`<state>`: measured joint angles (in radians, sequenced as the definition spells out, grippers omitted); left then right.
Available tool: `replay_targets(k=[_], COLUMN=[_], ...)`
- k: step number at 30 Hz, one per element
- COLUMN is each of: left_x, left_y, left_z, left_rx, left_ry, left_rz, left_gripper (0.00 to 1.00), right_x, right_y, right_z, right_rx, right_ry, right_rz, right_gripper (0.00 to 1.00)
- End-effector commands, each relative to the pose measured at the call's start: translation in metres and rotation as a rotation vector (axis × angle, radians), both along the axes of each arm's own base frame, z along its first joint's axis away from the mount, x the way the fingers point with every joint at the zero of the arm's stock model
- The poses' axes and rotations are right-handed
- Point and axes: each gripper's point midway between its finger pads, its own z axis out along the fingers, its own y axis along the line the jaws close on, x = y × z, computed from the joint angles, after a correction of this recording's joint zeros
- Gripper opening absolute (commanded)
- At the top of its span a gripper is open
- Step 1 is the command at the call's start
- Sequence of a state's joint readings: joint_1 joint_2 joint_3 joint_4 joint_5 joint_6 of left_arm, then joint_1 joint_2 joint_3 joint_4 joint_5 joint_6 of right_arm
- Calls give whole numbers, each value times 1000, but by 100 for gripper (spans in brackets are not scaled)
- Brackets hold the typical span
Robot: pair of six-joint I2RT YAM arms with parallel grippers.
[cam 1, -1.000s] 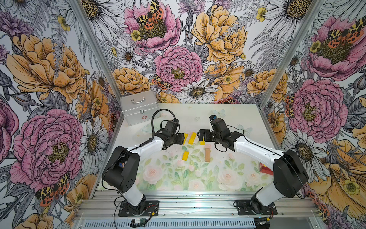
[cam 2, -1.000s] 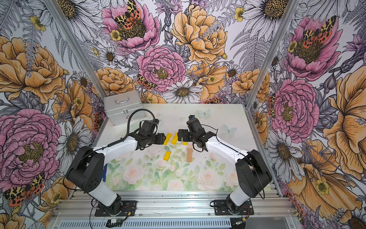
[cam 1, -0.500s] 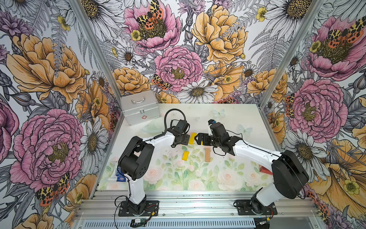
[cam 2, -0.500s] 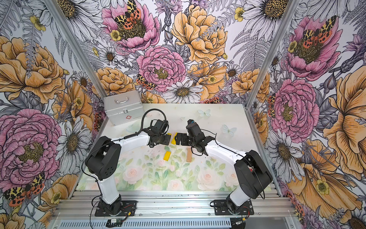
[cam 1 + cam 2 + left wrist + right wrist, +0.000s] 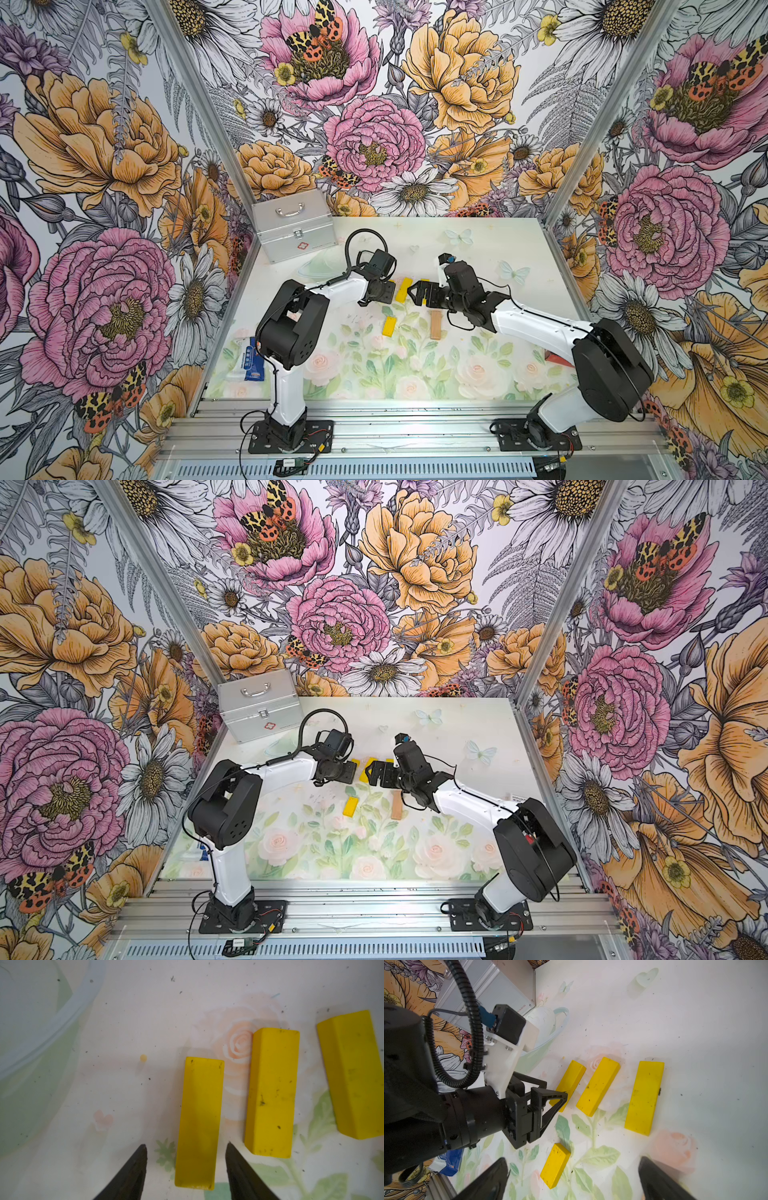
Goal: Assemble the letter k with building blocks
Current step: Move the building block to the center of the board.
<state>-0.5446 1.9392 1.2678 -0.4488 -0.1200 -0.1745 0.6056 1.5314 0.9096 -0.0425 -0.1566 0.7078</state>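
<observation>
Straddling one end of the leftmost yellow block (image 5: 197,1124) on the bench (image 5: 124,1022) with left jaws part-open, apparently not clamping; hovering by the rightmost yellow block (image 5: 643,1098) with right jaws spread wide, empty.

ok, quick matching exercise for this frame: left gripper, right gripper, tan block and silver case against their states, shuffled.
Things
1. left gripper
2. right gripper
3. tan block
4. silver case

States
A. lying flat next to the short yellow block, not touching it
B. open wide, gripping nothing
C. closed, at the far back
D. open, fingers down either side of a long yellow block

Pairs: 1-D, 2-B, 3-A, 4-C
</observation>
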Motion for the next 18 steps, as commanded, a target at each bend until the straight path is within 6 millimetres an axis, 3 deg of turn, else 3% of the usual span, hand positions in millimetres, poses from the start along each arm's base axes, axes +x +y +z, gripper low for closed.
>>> replay_targets(k=[1, 12, 18], left_x=[2, 6, 8], left_y=[-3, -7, -8], left_z=[-6, -15, -16], left_rx=[-12, -13, -14], left_ry=[28, 54, 66], left_rz=[-28, -37, -24], left_gripper=[59, 49, 35], right_x=[0, -1, -1], right_y=[2, -1, -1], right_z=[13, 16, 16], right_rx=[36, 34, 33], right_ry=[-31, -41, -44], right_rz=[6, 2, 4], right_gripper=[99, 99, 99])
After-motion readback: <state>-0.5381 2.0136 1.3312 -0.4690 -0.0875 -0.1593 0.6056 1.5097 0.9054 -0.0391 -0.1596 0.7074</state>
